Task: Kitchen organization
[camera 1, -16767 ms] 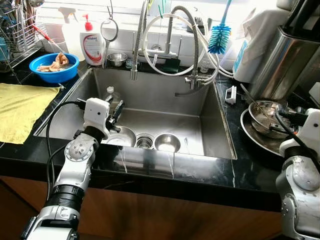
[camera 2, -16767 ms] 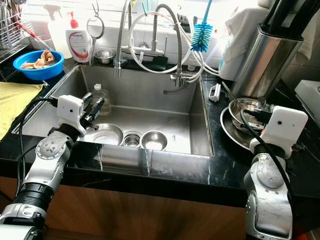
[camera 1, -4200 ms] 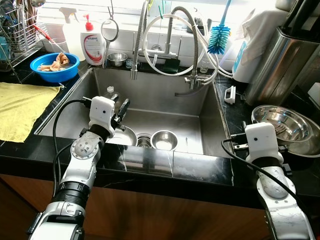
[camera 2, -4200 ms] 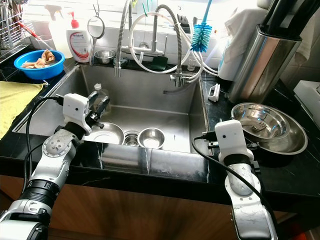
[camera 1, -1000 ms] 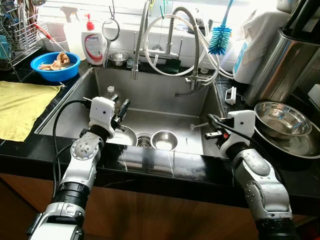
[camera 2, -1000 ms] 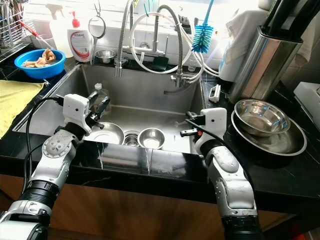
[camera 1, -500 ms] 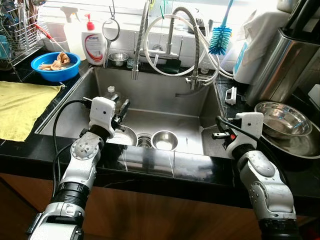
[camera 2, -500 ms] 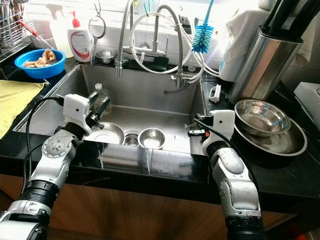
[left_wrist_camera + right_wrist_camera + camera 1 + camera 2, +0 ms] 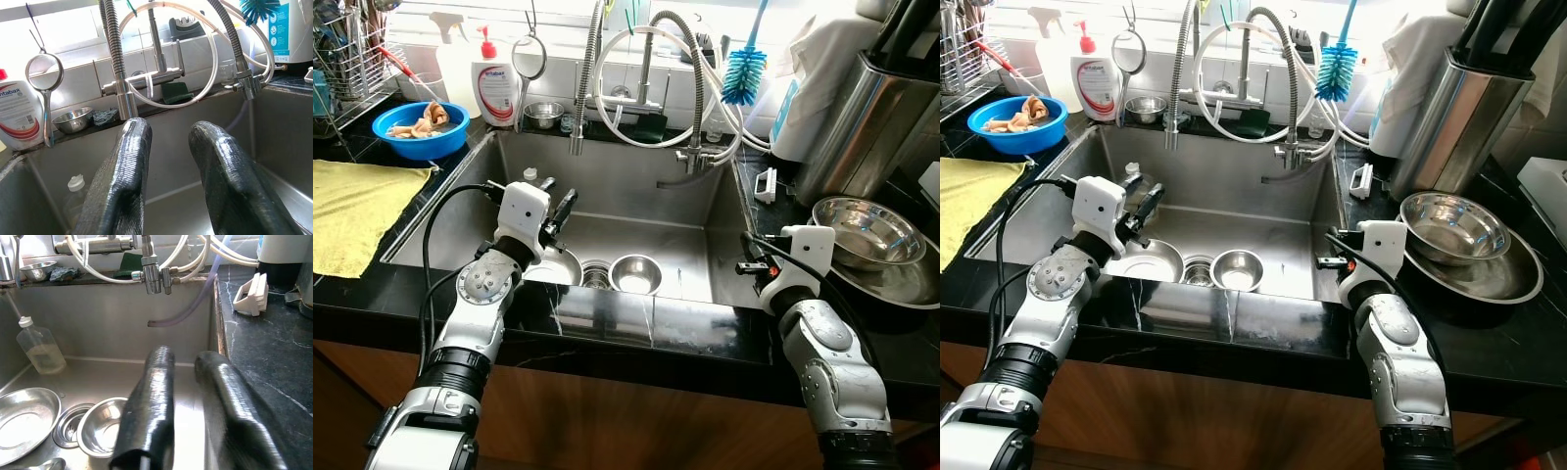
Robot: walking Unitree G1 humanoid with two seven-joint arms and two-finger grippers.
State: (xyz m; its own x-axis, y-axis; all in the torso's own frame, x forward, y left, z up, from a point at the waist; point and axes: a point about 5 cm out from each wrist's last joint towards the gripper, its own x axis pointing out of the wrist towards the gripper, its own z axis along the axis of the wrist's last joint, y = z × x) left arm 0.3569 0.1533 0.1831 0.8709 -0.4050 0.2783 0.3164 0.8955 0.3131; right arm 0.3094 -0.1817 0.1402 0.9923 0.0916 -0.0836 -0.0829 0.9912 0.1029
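Right arm back at the sink, bowl delivered
Right gripper empty, fingers slightly apart; steel bowl now stacked on counter. Left gripper lifted, open. Two bowls left in sink.

Right gripper: earlier at the stacked steel bowls on the table right of the sink, it has swung across to the sink's right edge, its fingers empty with a gap between them. The upper bowl, previously tilted with a utensil in it, now sits level inside the wide lower bowl. Left gripper: raised slightly above the plate on the sink's left side, fingers apart.
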